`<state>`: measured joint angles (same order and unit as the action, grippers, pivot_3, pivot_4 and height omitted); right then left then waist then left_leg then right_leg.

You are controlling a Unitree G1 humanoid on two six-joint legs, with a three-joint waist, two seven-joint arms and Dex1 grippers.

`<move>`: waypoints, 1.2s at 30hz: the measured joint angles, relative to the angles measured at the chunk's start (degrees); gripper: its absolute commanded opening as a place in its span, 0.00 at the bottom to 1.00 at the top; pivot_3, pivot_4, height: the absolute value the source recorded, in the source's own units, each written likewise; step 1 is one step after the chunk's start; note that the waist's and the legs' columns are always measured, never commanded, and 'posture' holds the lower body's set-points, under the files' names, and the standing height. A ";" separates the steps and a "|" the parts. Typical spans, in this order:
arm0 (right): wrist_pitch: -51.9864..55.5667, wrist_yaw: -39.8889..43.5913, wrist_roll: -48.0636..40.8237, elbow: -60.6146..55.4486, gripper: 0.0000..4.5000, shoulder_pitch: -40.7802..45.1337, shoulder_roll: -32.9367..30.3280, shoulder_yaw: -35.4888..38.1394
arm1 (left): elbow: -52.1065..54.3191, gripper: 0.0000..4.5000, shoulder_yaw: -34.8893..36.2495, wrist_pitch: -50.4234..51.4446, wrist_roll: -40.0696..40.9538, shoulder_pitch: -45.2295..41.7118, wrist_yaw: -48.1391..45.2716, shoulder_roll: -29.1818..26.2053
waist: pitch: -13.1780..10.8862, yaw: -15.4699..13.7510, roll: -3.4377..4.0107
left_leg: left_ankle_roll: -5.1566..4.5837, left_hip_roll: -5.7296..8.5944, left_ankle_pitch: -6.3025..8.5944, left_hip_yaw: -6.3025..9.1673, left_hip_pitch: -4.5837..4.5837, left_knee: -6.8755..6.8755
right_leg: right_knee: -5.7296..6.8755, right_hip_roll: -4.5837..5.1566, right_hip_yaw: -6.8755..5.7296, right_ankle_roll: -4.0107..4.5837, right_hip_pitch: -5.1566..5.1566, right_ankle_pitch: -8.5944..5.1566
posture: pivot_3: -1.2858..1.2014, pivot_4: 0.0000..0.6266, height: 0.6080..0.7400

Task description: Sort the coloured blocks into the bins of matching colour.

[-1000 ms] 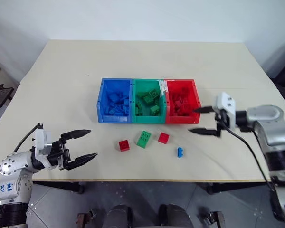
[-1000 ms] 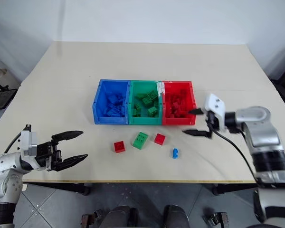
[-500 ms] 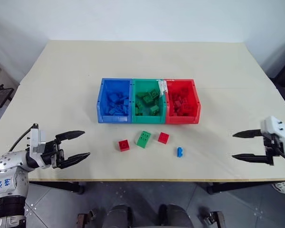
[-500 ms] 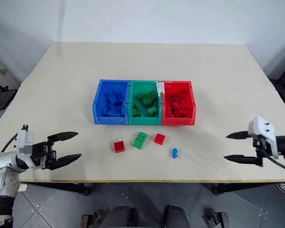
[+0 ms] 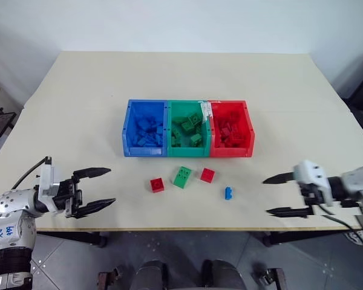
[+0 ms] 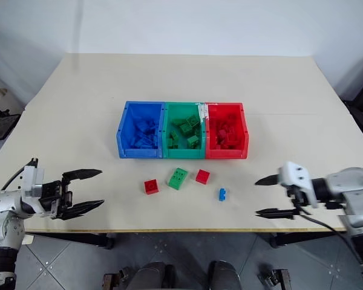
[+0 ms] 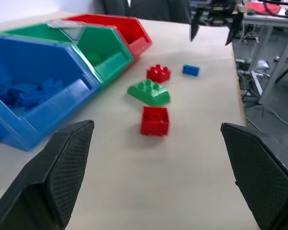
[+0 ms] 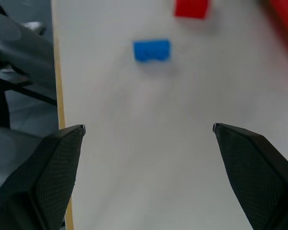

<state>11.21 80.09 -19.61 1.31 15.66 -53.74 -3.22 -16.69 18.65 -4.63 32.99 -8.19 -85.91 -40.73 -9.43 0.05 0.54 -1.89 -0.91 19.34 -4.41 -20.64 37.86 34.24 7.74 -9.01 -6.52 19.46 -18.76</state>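
- A pale beige table (image 5: 169, 84) carries three open-topped rectangular plastic bins joined in a row near its middle: the blue bin (image 5: 128, 130) toward the robot's left, the green bin (image 5: 188, 107) in the centre, the red bin (image 5: 250, 130) toward the robot's right.
- Each bin already has a heap of studded plastic bricks of its own colour inside.
- Four loose bricks lie on the bare table between the bins and the near edge, none touching another.
- A red squarish studded brick (image 5: 157, 185) lies farthest to the robot's left, in front of the blue and green bins.
- A larger green studded brick (image 5: 183, 177) sits just beside it, turned at a slant to the table edge, in front of the green bin.
- A second red squarish brick (image 5: 207, 175) lies just beyond the green one, in front of the red bin.
- A tiny blue brick (image 5: 228, 193) lies nearest the table's front edge, to the right of the others.
- The left hand (image 5: 100, 189) hovers over the table's near left corner, well apart from the bricks, its two black fingers spread wide with nothing between them, aimed roughly toward the loose bricks.
- The right hand (image 5: 277, 195) hangs at the near right edge, its fingers also spread wide and empty, aimed toward the blue brick, which lies near it but clearly apart.
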 measured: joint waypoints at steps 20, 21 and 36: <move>-3.35 -8.19 9.74 5.54 0.36 8.16 11.16 -9.81 | 7.26 1.00 1.65 0.39 0.54 6.41 4.23 -0.07 | 0.08 0.28 -0.13 | -0.01 -0.01 0.04 0.15 0.02 0.07 | 0.20 0.11 -0.01 0.00 -0.01 0.00 | 0.52 0.24 1.00; -3.19 -8.19 9.48 5.53 0.32 8.16 11.17 -9.78 | 7.52 1.00 1.65 0.40 0.59 6.65 4.51 0.01 | 0.08 0.28 -0.13 | -0.01 0.00 0.04 0.15 0.02 0.07 | 0.20 0.13 -0.01 0.00 -0.01 0.00 | 0.52 0.24 1.00; 13.05 -13.69 -0.87 1.39 0.32 25.61 19.47 -3.23 | 8.67 1.00 1.65 0.78 0.98 6.42 6.17 0.41 | 0.01 0.87 -0.02 | 0.02 0.00 0.06 0.15 -0.01 0.00 | 0.37 0.21 -0.04 0.00 0.15 0.00 | 0.52 0.24 1.00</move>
<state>24.26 66.40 -20.48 2.70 41.27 -34.28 -6.44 -8.02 20.30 -3.85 33.97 -1.77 -79.74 -40.31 -9.42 0.92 0.52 -1.87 -0.91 19.40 -4.26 -20.65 37.87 34.61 7.95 -9.06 -6.51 19.61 -18.76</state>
